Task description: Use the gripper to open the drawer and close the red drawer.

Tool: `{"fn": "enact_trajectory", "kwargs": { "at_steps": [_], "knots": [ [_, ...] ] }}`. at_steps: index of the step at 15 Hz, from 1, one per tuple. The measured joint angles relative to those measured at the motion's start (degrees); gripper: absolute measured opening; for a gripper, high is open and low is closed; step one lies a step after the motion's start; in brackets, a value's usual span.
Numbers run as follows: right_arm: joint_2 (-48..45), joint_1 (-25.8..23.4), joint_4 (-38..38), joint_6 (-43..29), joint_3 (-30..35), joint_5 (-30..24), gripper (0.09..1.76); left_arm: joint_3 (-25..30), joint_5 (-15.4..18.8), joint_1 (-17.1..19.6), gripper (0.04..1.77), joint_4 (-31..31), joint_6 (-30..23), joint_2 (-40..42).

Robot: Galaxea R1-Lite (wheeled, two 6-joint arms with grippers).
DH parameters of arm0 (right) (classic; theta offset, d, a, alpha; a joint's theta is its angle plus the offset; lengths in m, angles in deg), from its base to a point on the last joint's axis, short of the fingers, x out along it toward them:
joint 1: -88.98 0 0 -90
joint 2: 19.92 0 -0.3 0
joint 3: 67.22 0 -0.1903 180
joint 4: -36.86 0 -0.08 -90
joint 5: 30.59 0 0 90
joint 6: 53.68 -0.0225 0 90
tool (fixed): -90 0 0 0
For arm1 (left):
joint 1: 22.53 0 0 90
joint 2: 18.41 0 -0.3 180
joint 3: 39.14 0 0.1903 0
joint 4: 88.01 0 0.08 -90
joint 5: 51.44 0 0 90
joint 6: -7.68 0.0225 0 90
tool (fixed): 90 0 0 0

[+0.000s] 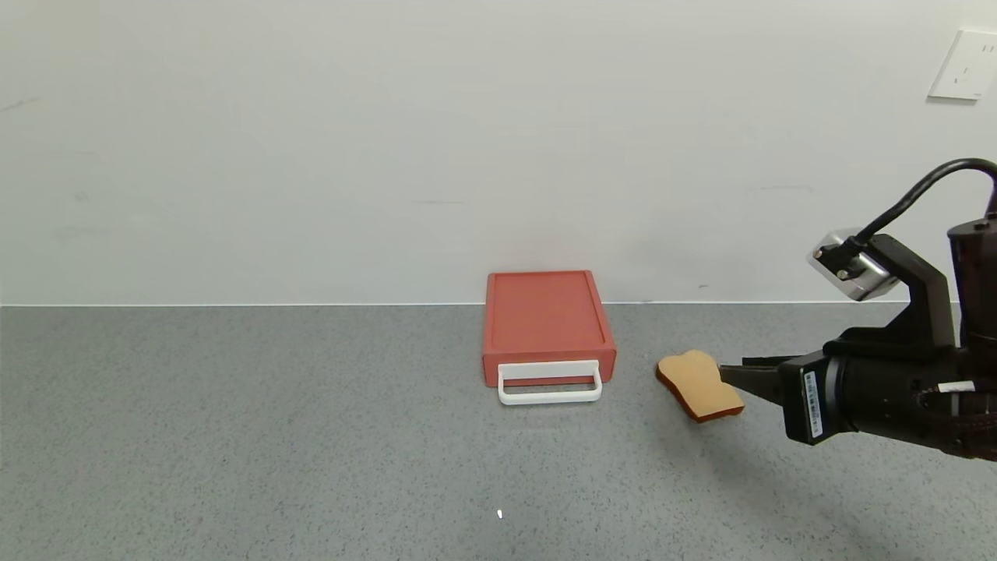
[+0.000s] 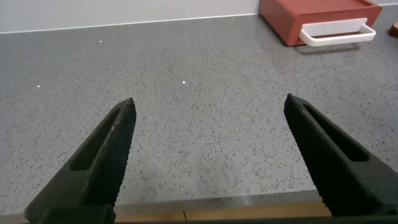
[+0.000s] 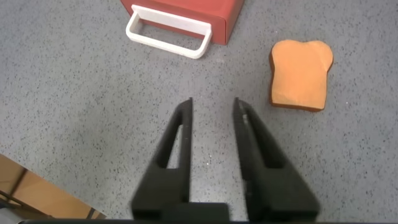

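The terracotta-red drawer (image 1: 545, 319) lies flat on the grey table against the back wall, its tray pushed in. Its white loop handle (image 1: 550, 383) faces me. My right gripper (image 1: 732, 370) hovers high at the right, pointing left, its tips just right of the tan toast slice (image 1: 699, 386) and well right of the handle. In the right wrist view the gripper (image 3: 212, 101) is open by a narrow gap and empty, with the handle (image 3: 168, 31) ahead and the toast (image 3: 300, 74) to one side. My left gripper (image 2: 209, 98) is wide open and empty, far from the drawer (image 2: 317, 12).
A white wall runs behind the table, with a socket plate (image 1: 966, 66) at the upper right. The table's wooden front edge (image 2: 217, 211) shows under the left gripper. Bare grey tabletop (image 1: 234, 428) spreads to the drawer's left and front.
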Motion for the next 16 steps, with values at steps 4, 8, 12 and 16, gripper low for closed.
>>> {"fn": "enact_trajectory", "kwargs": {
  "at_steps": [4,8,12,16],
  "knots": [
    [-3.55,-0.56,0.83,-0.06,4.19,0.24,1.06,-0.07,-0.06,0.0,1.72,0.0,0.07,0.0],
    [-9.97,-0.72,1.23,-0.23,9.19,0.09,1.32,-0.02,-0.09,0.0,1.72,0.0,0.16,0.0],
    [-19.26,-1.16,-0.38,-0.21,13.54,1.51,1.47,0.0,-0.09,0.0,1.72,0.0,0.16,0.0],
    [-29.83,-1.96,-4.49,-0.04,16.3,9.12,1.57,0.0,-0.09,0.0,1.72,0.0,0.16,0.0]
  ]
}}
